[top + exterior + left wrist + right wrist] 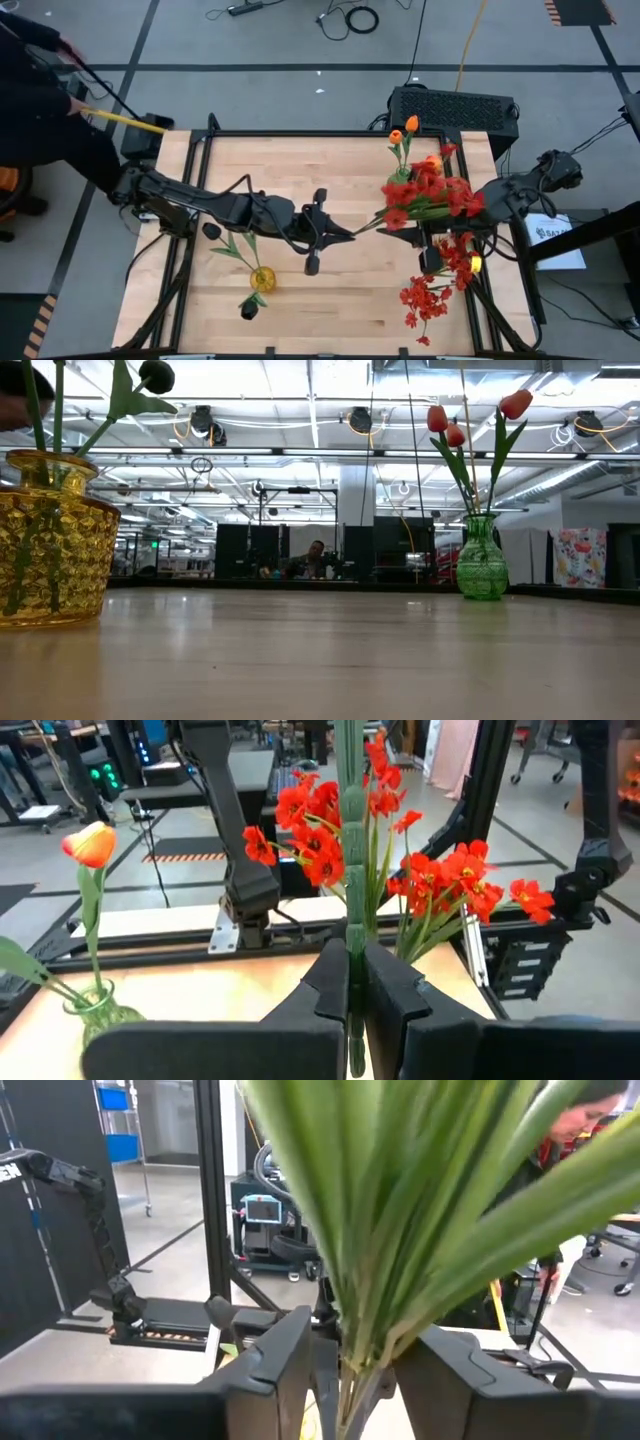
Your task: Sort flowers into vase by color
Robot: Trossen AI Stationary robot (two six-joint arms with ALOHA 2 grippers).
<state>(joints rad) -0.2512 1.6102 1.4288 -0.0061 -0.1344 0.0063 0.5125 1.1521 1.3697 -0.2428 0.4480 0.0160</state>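
- Clamping a red flower bunch's (425, 190) green stem mid-table, the left gripper (345, 235) has its fingers pressed together on it.
- Right gripper (345, 1365) fingers stand apart around the leaves, seemingly not gripping.
- Orange tulips sit in the green vase (482, 560).

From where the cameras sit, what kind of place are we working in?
Probably a large robotics lab or workshop: exposed ceiling lights and ducting, cables across the grey floor, equipment racks, and a person at a desk behind the table.

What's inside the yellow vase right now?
The yellow vase holds green stems and a leafy stalk topped by a black bloom. The patterned glass blurs the stems inside, so I can't count them.
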